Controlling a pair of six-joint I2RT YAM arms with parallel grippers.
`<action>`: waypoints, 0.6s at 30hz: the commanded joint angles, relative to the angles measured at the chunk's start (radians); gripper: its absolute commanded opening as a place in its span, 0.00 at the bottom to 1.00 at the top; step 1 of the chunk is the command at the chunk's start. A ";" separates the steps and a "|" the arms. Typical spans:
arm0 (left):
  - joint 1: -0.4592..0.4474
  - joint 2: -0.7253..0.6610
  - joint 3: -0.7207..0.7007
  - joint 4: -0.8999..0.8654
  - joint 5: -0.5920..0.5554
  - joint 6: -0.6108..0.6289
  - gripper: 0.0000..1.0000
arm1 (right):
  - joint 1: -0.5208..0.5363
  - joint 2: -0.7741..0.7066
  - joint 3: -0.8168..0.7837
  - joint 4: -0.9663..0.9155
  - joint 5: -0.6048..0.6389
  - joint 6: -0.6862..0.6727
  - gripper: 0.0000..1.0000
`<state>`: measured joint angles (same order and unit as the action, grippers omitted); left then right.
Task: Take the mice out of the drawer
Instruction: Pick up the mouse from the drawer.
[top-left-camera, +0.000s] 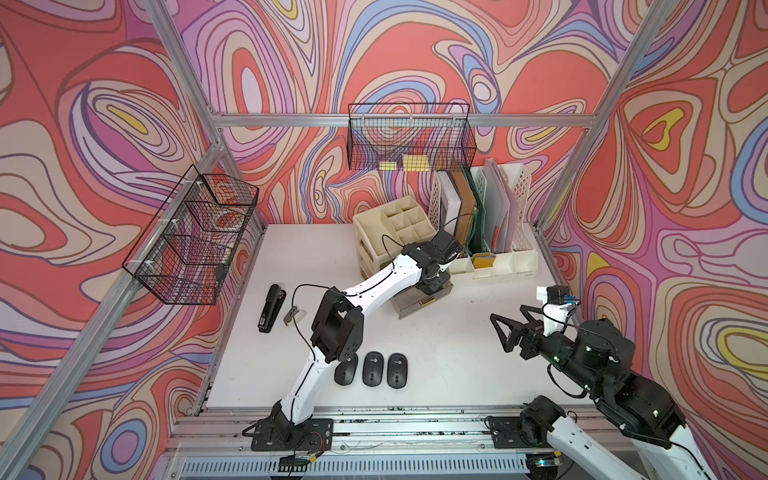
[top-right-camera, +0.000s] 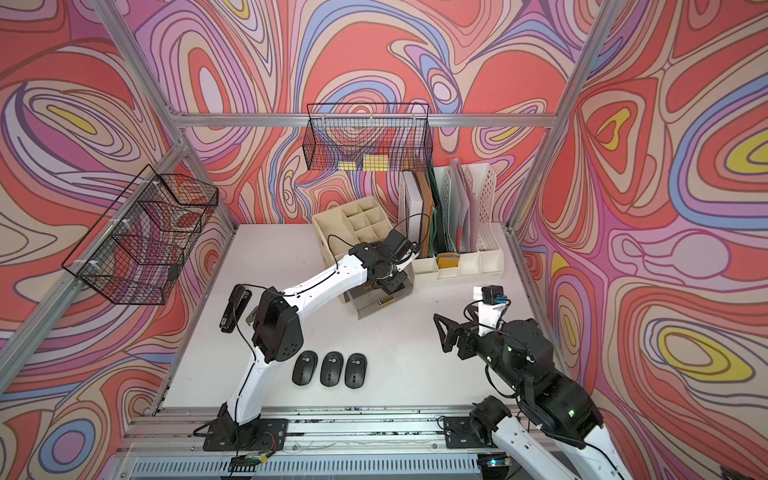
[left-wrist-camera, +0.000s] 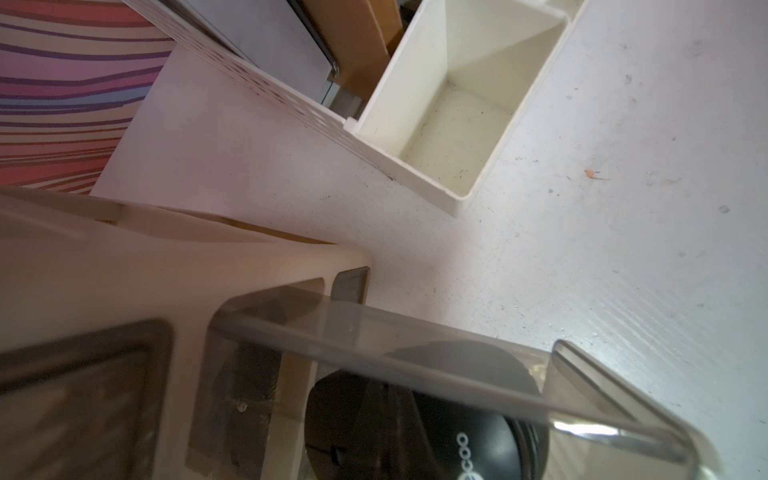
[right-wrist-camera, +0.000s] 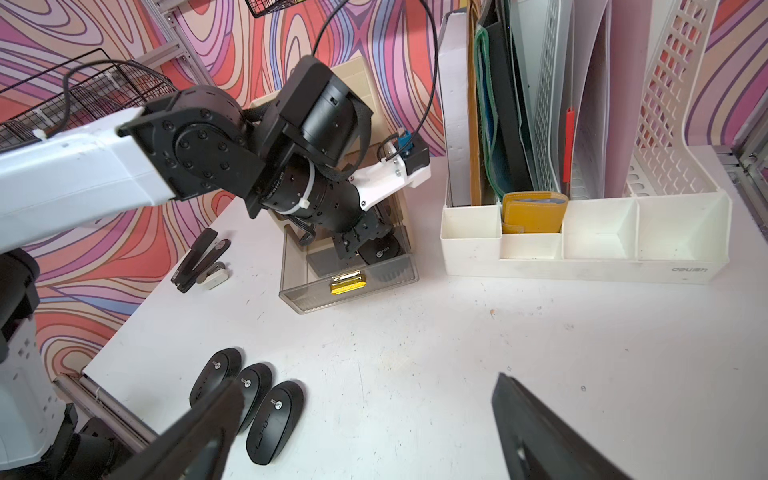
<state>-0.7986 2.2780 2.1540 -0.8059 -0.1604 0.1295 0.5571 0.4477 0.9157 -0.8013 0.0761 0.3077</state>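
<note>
Black mouse (right-wrist-camera: 380, 252) lies in the pulled-out smoky drawer (right-wrist-camera: 316, 297) of the cream organiser (top-left-camera: 365, 232). The left gripper (right-wrist-camera: 353, 245) is down inside at it, jaws closed, hold not confirmable. On the table (top-left-camera: 436, 345), near its front edge, three mice (top-left-camera: 373, 369) in a row. Well apart, right gripper (top-left-camera: 498, 333) wide open.

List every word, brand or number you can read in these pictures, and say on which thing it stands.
"deli", upside down: front wall of the white desk organiser.
"coo", a logo's visible end: mouse in the drawer.
Logos of the three mice on the table: too small.
White label on the stapler: blurred.
</note>
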 joint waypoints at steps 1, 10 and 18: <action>0.004 0.024 0.007 -0.008 -0.039 0.025 0.00 | 0.002 0.004 -0.011 -0.008 0.013 -0.008 0.98; 0.006 0.024 0.004 -0.093 -0.087 0.015 0.00 | 0.004 0.006 -0.011 -0.009 0.005 -0.007 0.98; 0.006 -0.021 -0.036 -0.137 -0.083 -0.026 0.00 | 0.003 0.000 -0.013 -0.011 0.003 -0.005 0.98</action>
<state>-0.7979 2.2791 2.1506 -0.8516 -0.2440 0.1284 0.5571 0.4480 0.9157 -0.8013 0.0784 0.3077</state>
